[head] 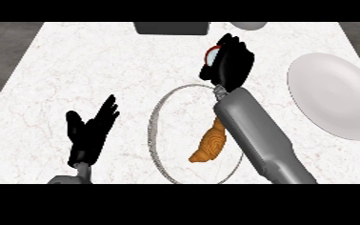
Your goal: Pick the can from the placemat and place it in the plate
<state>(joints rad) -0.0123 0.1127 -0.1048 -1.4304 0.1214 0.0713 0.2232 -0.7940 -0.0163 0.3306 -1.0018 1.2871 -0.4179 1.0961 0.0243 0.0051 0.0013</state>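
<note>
Black fingers of the right hand (228, 64) curl round the red-topped can (212, 54) above the placemat's (156, 119) far rim, left of the white plate (327, 93). A croissant (209, 145) lies on the placemat, while the left hand (90, 131) rests open over the marble bench (84, 66).

We're looking at bright, even light across the white counter (91, 66), with no glare. Shadows are barely there: nothing dark pools under the right forearm (260, 138), which carries 1 soft highlight along its upper side and darkens toward its lower edge. The plate (330, 95) reads flat pale grey, hardly shaded. Both hands go solid black, the left hand (88, 133) and the right hand (228, 64) curled on the can (211, 55), and we lose the surface detail there.
</note>
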